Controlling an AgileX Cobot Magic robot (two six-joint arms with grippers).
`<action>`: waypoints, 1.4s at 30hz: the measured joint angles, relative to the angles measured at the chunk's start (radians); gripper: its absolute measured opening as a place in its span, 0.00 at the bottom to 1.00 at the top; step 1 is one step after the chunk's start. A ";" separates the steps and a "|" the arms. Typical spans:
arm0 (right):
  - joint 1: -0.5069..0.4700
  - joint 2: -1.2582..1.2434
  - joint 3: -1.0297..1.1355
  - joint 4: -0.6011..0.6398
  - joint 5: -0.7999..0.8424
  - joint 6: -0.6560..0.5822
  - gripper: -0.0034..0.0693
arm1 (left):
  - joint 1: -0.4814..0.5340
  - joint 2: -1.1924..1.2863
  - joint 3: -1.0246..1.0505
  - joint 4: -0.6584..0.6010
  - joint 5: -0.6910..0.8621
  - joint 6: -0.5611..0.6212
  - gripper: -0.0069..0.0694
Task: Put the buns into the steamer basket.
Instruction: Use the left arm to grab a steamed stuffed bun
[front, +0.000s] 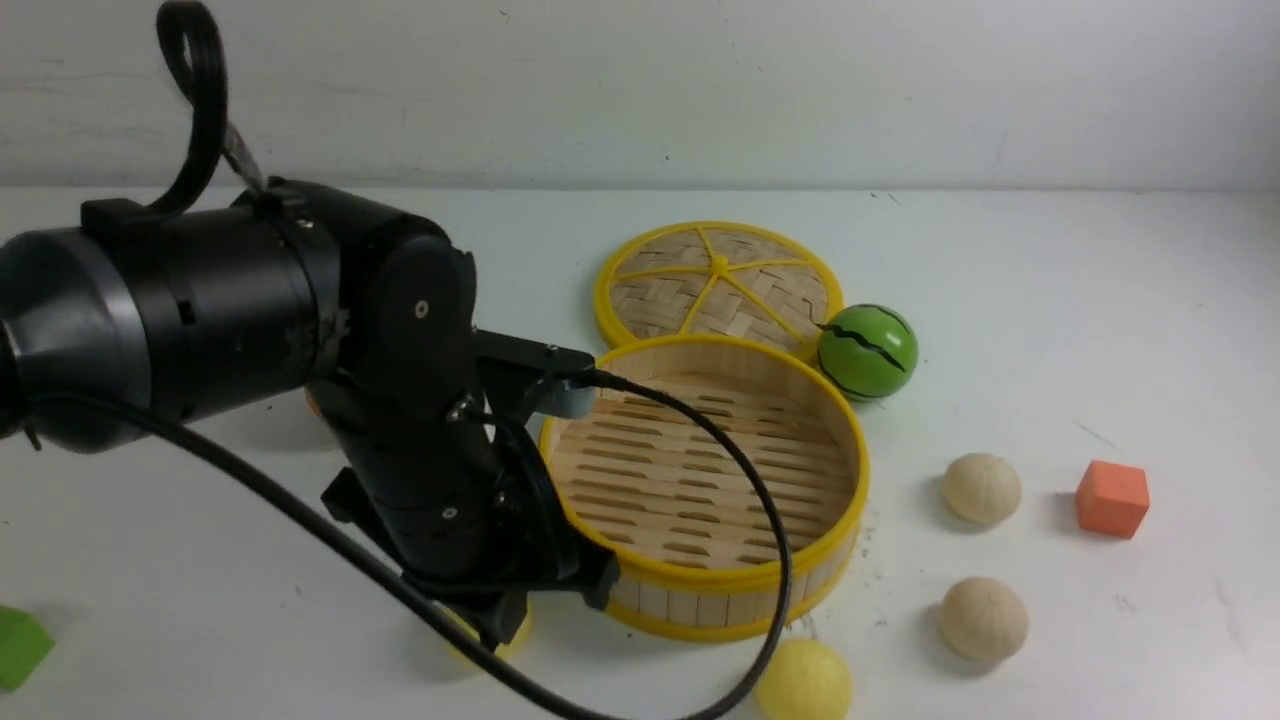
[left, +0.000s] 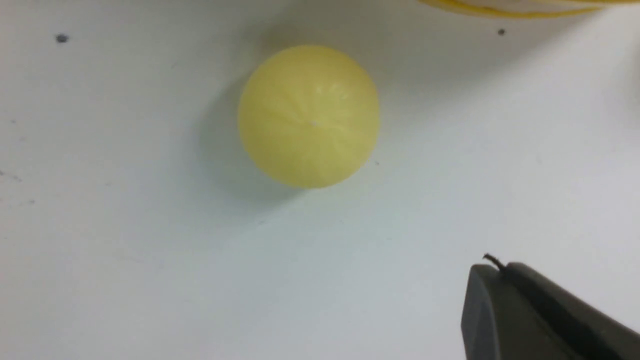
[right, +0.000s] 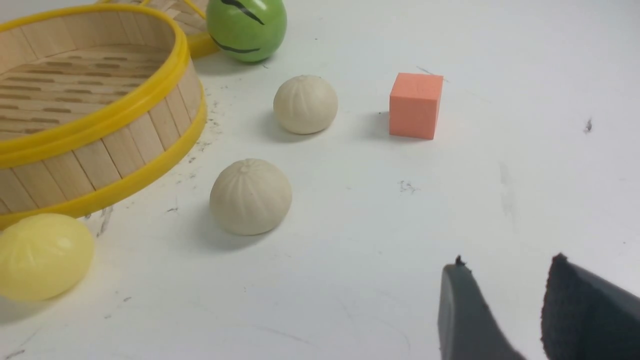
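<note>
The steamer basket (front: 840, 440) stands mid-table, and the slatted floor that shows holds nothing. My left arm hangs over its left side. My left gripper (left: 500, 267) is shut and empty, apart from a pale yellow bun (left: 308, 116) on the table; in the front view that bun (front: 516, 634) peeks out under the arm. A second yellow bun (front: 804, 682) lies by the basket's front. Two cream pleated buns (front: 982, 488) (front: 983, 619) sit to its right. My right gripper (right: 508, 261) is open and empty, short of the nearer cream bun (right: 250, 196).
The woven lid (front: 718, 285) lies flat behind the basket, with a green striped ball (front: 867, 352) touching it. An orange cube (front: 1112, 498) sits right of the cream buns. A green block (front: 20, 645) is at the front left edge. My left arm's cable crosses the basket's front.
</note>
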 joint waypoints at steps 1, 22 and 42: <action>0.000 0.000 0.000 0.000 0.000 0.000 0.38 | 0.000 0.001 -0.002 0.005 0.000 0.000 0.07; 0.000 0.000 0.000 0.000 0.000 0.000 0.38 | 0.051 0.128 -0.055 0.095 -0.076 0.026 0.35; 0.000 0.000 0.000 0.000 0.000 0.000 0.38 | 0.052 0.218 -0.057 0.118 -0.104 0.026 0.40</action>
